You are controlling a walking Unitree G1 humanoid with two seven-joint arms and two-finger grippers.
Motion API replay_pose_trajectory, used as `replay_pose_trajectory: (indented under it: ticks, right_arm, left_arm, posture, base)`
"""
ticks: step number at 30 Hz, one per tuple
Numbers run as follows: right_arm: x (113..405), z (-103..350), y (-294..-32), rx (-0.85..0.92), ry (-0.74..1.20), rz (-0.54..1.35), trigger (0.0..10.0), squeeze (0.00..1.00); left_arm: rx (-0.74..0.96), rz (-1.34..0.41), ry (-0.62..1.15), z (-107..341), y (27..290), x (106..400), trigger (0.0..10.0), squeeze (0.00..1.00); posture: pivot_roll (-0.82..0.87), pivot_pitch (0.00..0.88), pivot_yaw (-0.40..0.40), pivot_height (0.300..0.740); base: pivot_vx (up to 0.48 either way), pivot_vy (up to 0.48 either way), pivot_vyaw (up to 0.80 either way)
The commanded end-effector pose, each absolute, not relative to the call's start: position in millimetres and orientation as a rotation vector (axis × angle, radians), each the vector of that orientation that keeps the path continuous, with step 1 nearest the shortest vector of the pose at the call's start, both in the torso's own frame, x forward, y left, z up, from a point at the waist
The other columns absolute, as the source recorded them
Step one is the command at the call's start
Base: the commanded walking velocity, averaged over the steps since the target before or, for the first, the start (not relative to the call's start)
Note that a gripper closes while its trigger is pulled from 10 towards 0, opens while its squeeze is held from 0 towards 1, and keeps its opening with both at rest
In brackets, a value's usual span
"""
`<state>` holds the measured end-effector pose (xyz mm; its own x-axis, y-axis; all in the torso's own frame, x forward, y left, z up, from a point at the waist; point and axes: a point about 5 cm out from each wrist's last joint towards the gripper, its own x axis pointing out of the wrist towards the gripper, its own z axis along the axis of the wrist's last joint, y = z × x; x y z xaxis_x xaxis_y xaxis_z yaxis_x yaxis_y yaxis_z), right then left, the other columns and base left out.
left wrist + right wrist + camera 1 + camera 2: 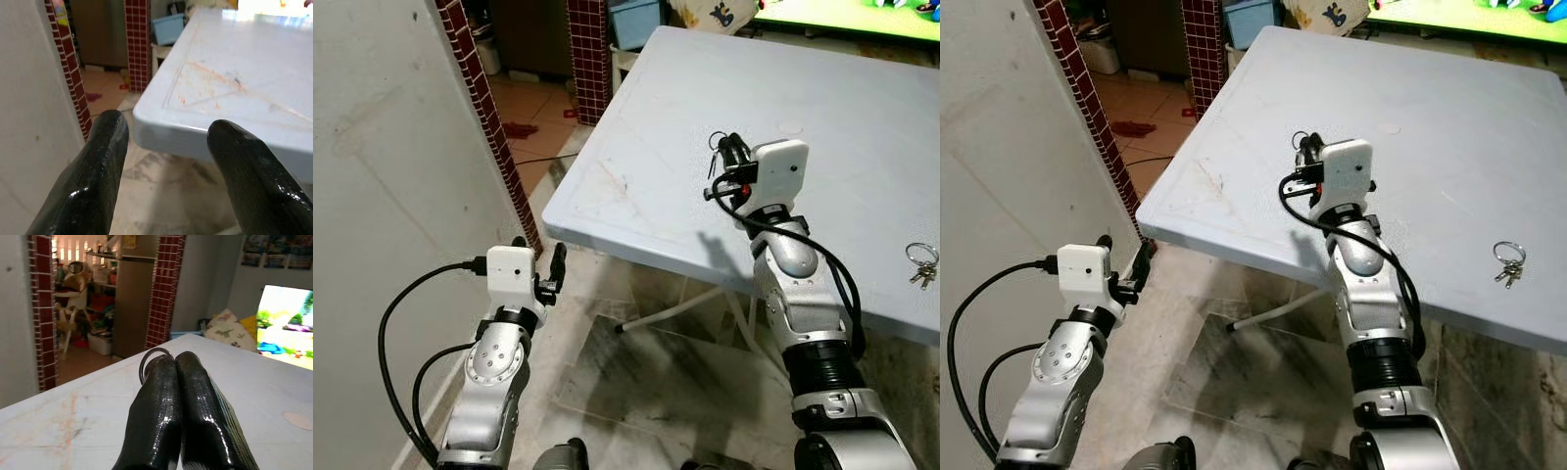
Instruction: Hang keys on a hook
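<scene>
My right gripper [728, 155] is raised over the middle of the pale blue table [636, 186], shut on a thin metal key ring [146, 354] that sticks out beside its pressed-together fingertips [178, 382]. A second bunch of keys [921, 262] on a ring lies flat on the table near its front edge, to the right of that arm. My left gripper [542, 260] stands open and empty, low beside the grey wall and just in front of the table's near left corner [146, 115].
A grey wall [391, 147] runs along the left and ends in a red-tiled edge [480, 88]. A second red-tiled pillar [589, 59] and a blue bin [634, 20] stand beyond the table. A bright screen [842, 15] glows at the back right.
</scene>
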<state>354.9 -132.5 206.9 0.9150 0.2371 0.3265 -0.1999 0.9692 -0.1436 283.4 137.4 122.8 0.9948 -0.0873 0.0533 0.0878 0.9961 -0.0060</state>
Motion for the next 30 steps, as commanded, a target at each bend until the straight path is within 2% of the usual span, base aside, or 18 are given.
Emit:
replay_pose_trajectory:
  ticks: [1,30]
  right_arm:
    - [352.0,209.9,-128.6,-0.111,-0.358,0.237,10.0,0.0]
    - [346.1,206.0,-120.8,-0.067,-0.315,0.235,10.0,0.0]
  left_arm:
    - [0.001,-0.061,-0.03,115.4,142.6,281.0,10.0,0.0]
    - [0.041,-0.042,-0.04,114.5,149.4,280.9,10.0,0.0]
  posture:
    - [0.06,0.077,0.002,0.74]
    - [0.09,0.093,0.026,0.74]
  base:
    - [0.0,0.0,0.8]
    - [0.0,0.0,0.8]
